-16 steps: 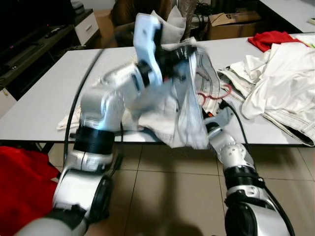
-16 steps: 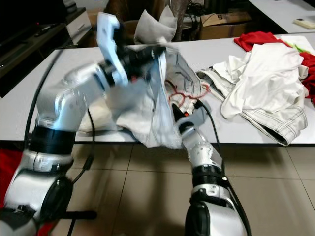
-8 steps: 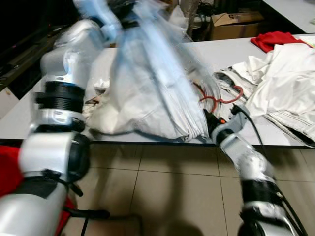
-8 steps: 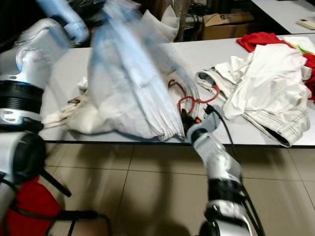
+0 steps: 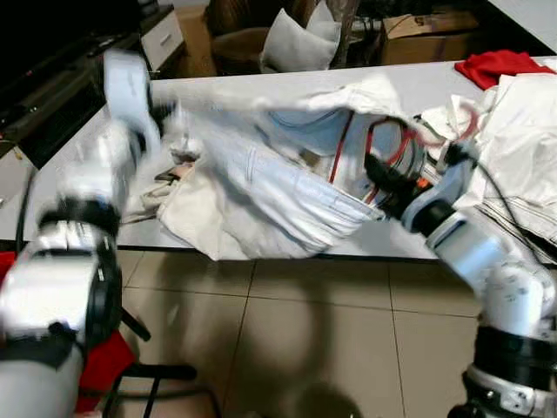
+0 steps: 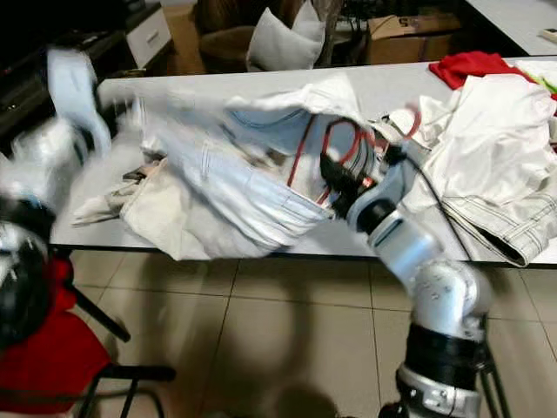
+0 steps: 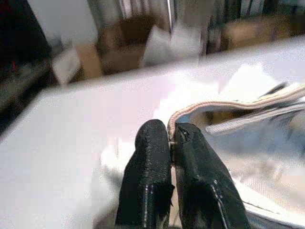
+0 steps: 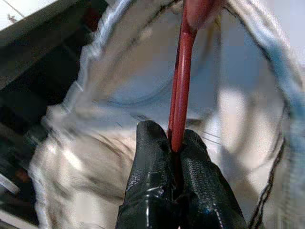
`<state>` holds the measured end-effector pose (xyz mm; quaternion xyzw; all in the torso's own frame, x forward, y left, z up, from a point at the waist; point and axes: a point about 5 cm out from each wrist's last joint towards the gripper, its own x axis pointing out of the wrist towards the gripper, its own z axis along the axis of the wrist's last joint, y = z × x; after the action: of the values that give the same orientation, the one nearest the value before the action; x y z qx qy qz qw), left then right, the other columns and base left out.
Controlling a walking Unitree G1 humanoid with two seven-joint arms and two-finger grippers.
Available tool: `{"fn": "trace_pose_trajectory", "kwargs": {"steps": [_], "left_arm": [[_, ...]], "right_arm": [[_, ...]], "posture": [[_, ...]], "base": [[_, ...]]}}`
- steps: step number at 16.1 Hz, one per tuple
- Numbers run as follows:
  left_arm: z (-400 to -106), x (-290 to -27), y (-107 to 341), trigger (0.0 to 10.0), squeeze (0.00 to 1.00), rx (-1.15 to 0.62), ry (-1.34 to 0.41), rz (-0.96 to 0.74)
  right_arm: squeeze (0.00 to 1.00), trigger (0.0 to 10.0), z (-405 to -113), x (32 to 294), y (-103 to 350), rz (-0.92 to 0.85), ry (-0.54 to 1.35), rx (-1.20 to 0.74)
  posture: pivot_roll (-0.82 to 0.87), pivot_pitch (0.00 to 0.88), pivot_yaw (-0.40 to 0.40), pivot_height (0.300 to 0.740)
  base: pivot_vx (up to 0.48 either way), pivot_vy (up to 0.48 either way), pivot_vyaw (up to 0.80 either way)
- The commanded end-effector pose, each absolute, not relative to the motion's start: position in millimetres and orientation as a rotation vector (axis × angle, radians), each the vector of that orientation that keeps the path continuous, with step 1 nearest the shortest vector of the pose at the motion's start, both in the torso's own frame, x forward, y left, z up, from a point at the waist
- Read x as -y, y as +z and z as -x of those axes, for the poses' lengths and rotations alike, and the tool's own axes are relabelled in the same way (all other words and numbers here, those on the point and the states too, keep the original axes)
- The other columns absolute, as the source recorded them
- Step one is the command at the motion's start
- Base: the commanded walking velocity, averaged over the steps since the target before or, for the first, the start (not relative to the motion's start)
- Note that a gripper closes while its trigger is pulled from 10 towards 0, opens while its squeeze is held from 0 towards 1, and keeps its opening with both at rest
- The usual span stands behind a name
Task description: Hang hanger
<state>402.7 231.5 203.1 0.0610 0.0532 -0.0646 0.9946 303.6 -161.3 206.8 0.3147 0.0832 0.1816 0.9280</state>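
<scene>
Since half a second ago I see the pale garment [image 5: 270, 187] pulled out flat across the desk [image 5: 78, 165] rather than lifted high. My left gripper [image 7: 170, 143] has swung out left, arm blurred, fingers pressed together on the garment's hem. My right gripper [image 8: 174, 145] reaches in from the right, pinching the red hanger [image 8: 183, 90] inside the garment.

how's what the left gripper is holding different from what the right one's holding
The left gripper pinches soft cloth, the hem of the pale blue garment; the right gripper clamps a stiff, thin rod of the red hanger.
The garment is wide and stretched across the table; the hanger is narrow and sits inside the garment.
The left gripper's hold is far out at the garment's edge; the right's is within its folds.
Both grippers are shut on their hold.
</scene>
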Motion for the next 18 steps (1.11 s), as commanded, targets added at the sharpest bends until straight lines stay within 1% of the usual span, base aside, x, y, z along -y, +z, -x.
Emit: {"fn": "trace_pose_trajectory", "kwargs": {"steps": [1,2,4,6,7,8,9,10,14,16,18], "left_arm": [[-399.5,-242.9,198.7,0.0,0.0,-0.12,-0.08,-0.155],[-392.0,-245.5,173.7,0.0,0.0,-0.191,-0.084,-0.183],[-382.1,-247.4,148.6,0.0,0.0,-0.252,-0.103,-0.209],[-379.2,-248.2,143.1,0.0,0.0,-0.247,-0.107,-0.175],[-379.2,-247.3,143.5,2.2,0.0,-0.236,-0.119,-0.149],[-378.9,-246.4,143.0,10.0,0.0,-0.235,-0.133,-0.141],[-378.0,-243.6,141.3,10.0,0.0,-0.239,-0.18,-0.095],[-377.2,-240.4,141.0,10.0,1.0,-0.23,-0.231,-0.069],[-372.4,-241.3,143.0,10.0,1.0,-0.215,-0.352,0.002],[-363.1,-251.7,140.7,10.0,1.0,-0.236,-0.426,0.021],[-349.8,-265.5,149.3,10.0,1.0,-0.216,-0.493,0.049]], "right_arm": [[0.0,10.0,-300.5,162.4,227.4,-0.637,0.397,-0.106],[0.0,10.0,-300.0,162.2,243.2,-0.649,0.419,-0.071],[0.0,10.0,-298.6,161.8,259.3,-0.655,0.458,-0.042],[0.0,10.0,-300.6,161.6,268.0,-0.656,0.471,-0.041],[0.0,10.0,-302.2,160.8,270.4,-0.653,0.472,-0.047],[0.0,10.0,-303.6,159.1,272.2,-0.647,0.474,-0.056],[0.0,10.0,-304.7,157.5,275.1,-0.645,0.476,-0.055],[0.0,10.0,-305.8,157.3,277.0,-0.645,0.47,-0.051],[0.0,10.0,-308.0,160.3,276.5,-0.659,0.427,-0.055],[0.0,10.0,-309.5,164.1,273.6,-0.67,0.393,-0.059],[0.0,10.0,-313.7,175.6,271.6,-0.654,0.331,-0.071]], "posture": [[-0.02,0.0,0.165,0.74],[-0.02,0.0,0.162,0.74],[-0.03,0.0,0.145,0.74],[-0.04,0.0,0.123,0.74],[-0.05,0.0,0.12,0.74],[-0.06,0.0,0.124,0.74],[-0.07,0.0,0.132,0.74],[-0.07,0.0,0.136,0.74],[-0.07,0.0,0.142,0.74],[-0.05,0.0,0.142,0.74],[-0.02,0.0,0.125,0.74]], "base": [[0.0,0.0,0.0],[0.0,0.0,0.0],[0.0,0.0,0.0],[0.0,0.0,0.0],[0.0,0.0,0.0],[0.0,0.0,0.0],[0.0,0.0,0.0],[0.0,0.0,0.0],[0.0,0.0,0.0],[0.0,0.0,0.0],[0.0,0.0,0.0]]}}
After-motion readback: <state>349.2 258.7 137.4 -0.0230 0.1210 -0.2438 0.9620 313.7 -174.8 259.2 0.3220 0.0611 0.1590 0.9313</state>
